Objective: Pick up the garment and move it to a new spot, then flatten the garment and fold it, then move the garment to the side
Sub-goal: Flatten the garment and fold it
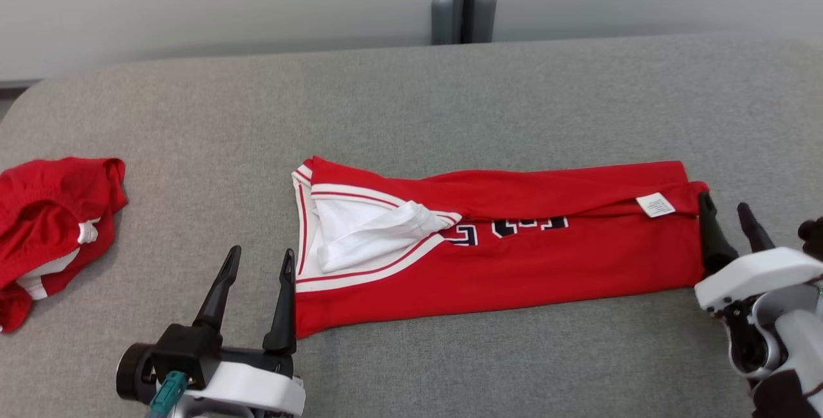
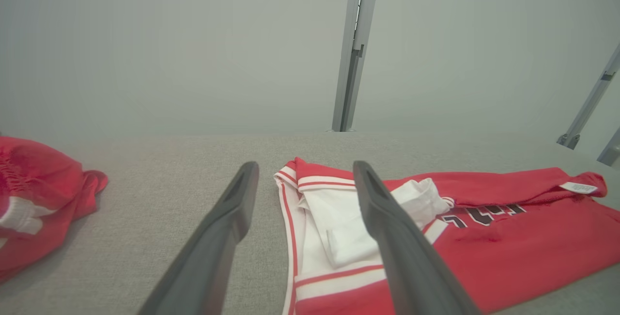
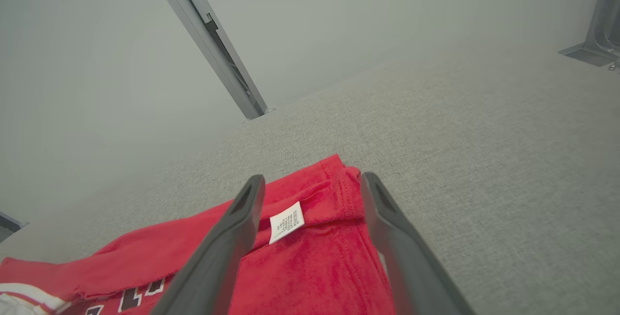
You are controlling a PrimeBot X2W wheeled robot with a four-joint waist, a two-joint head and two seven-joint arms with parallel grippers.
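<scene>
A red jersey [image 1: 527, 257] with white trim and black lettering lies folded lengthwise across the grey table [image 1: 411, 96], neck end to the left, hem end with a white care tag [image 1: 656, 204] to the right. My left gripper [image 1: 259, 262] stands open at the jersey's near left corner, its right finger at the cloth's edge; the left wrist view shows the white-trimmed neck [image 2: 319, 223] between its fingers. Over the hem corner [image 3: 334, 194] my right gripper [image 1: 726, 206] is open, with nothing held.
A second red garment [image 1: 51, 225] lies crumpled at the table's left edge, also in the left wrist view [image 2: 38, 198]. A grey metal post [image 1: 464, 0] rises behind the table's far edge. Bare grey cloth surface spreads beyond the jersey.
</scene>
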